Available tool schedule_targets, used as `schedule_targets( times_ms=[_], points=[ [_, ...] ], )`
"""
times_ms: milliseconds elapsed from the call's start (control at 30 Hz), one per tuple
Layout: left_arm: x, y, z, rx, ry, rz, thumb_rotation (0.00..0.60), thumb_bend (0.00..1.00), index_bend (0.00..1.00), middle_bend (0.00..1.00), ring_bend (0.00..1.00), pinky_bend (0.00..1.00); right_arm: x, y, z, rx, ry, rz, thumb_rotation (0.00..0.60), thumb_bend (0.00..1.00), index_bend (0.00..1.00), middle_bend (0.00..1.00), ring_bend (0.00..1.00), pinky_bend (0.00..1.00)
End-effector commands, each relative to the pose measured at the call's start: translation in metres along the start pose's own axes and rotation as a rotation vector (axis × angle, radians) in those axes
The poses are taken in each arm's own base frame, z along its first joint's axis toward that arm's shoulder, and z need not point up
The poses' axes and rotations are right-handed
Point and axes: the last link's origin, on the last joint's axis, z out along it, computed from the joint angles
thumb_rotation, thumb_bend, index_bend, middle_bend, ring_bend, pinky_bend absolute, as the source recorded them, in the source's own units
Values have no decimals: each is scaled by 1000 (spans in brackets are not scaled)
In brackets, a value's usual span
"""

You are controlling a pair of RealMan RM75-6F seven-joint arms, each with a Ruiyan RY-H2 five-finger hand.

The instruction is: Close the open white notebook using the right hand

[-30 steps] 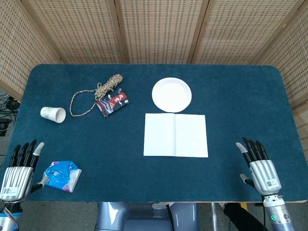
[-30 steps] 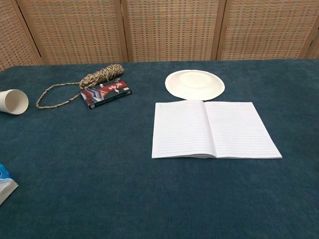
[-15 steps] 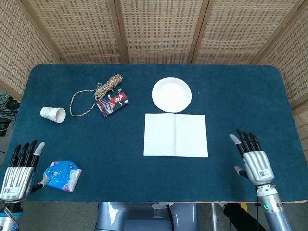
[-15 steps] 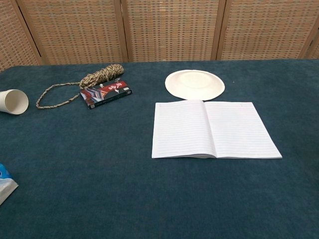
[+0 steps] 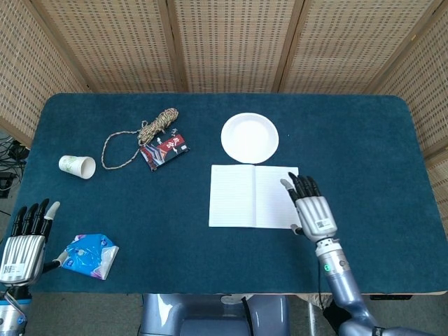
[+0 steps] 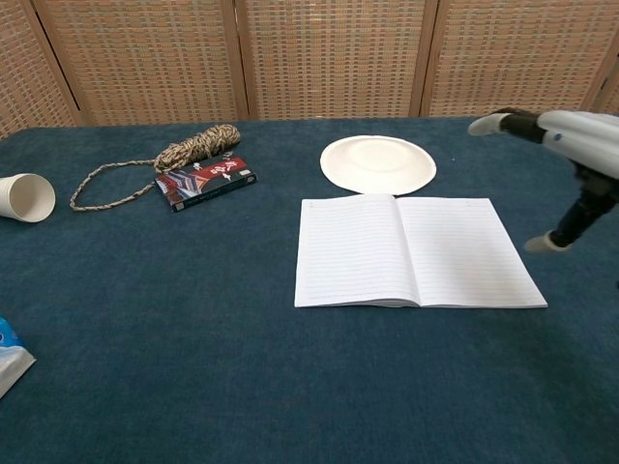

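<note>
Lying open and flat mid-table on the blue cloth: white notebook, just in front of the paper plate. Hovering over its right page edge in head view: right hand, fingers straight, apart, holding nothing. Showing only in head view: left hand at the near-left corner, fingers extended, empty. Showing in chest view: right hand raised beside the notebook, cut off by the frame, contact unclear.

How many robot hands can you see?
2. The right hand hovers open at the right edge of the open white notebook. The left hand sits at the table's near left corner, beside a blue packet.
</note>
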Motion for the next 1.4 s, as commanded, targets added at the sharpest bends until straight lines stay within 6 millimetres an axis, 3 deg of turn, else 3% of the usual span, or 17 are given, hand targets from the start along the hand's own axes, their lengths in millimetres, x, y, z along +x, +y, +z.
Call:
schedule_targets(
  times_ms=[33,333,600,967,1400],
  points=[
    [-1,-1,2,0,-1,-1,600,75,0,0,0,0,-9,-32,14,30,-14,21,600,176,0,0,0,0],
    [0,-7,6,15,9,-11,600,79,0,0,0,0,-32,-85,31,65,-38,36,600,241,0,0,0,0],
    [2,-11,8,28,11,-30,600,78,0,0,0,0,-57,-110,37,76,-80,40,600,340,0,0,0,0],
    [2,-13,9,36,7,-36,600,79,0,0,0,0,-73,-124,42,76,-101,53,600,406,0,0,0,0],
    [1,-13,9,33,2,-36,600,79,0,0,0,0,-89,-118,42,47,-140,45,600,454,0,0,0,0]
  ],
)
